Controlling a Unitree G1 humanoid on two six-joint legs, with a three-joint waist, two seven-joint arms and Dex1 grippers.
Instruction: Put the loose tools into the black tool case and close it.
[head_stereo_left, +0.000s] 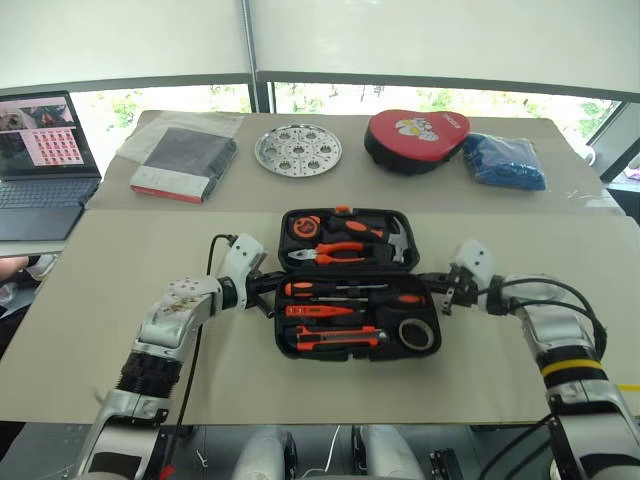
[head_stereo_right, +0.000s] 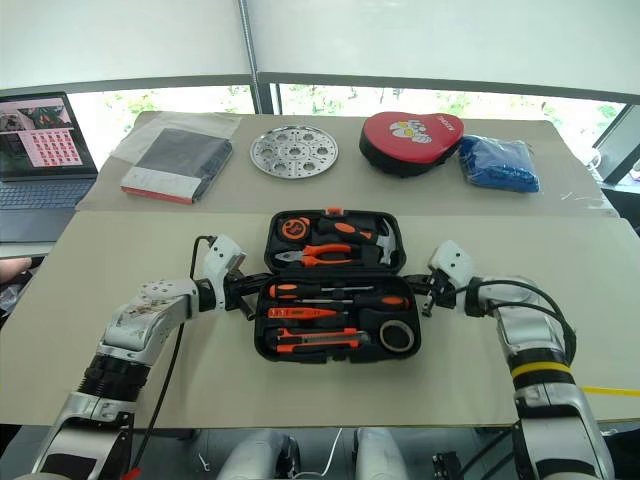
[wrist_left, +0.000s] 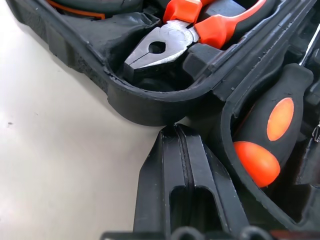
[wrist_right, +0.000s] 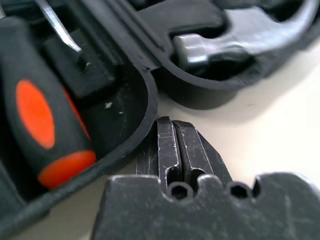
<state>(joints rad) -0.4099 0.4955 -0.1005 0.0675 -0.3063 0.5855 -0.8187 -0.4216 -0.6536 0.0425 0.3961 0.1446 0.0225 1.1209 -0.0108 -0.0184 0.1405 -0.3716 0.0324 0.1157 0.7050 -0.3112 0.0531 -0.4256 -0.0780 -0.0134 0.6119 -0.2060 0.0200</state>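
Observation:
The black tool case (head_stereo_left: 357, 356) lies open flat in the middle of the table. Its near half holds two screwdrivers (head_stereo_left: 335, 288), the slim orange tester pen (head_stereo_left: 320, 311), the utility knife (head_stereo_left: 335, 340) and the roll of black tape (head_stereo_left: 416, 333). Pliers (wrist_left: 160, 47), a hammer (wrist_right: 240, 37) and a tape measure sit in the far half. My left gripper (head_stereo_left: 268, 290) is shut, its tip (wrist_left: 176, 131) against the case's left side at the hinge. On the right side, my right gripper (head_stereo_left: 437, 290) is also shut, tip (wrist_right: 171, 125) at the near half's corner. Neither holds anything.
On the far table lie a flat dark book (head_stereo_left: 185, 160), a round metal plate (head_stereo_left: 298, 148), a red-topped black pouch (head_stereo_left: 415, 135) and a blue bundle (head_stereo_left: 505, 160). A laptop (head_stereo_left: 40, 150) stands open at the far left. Bare tabletop surrounds the case.

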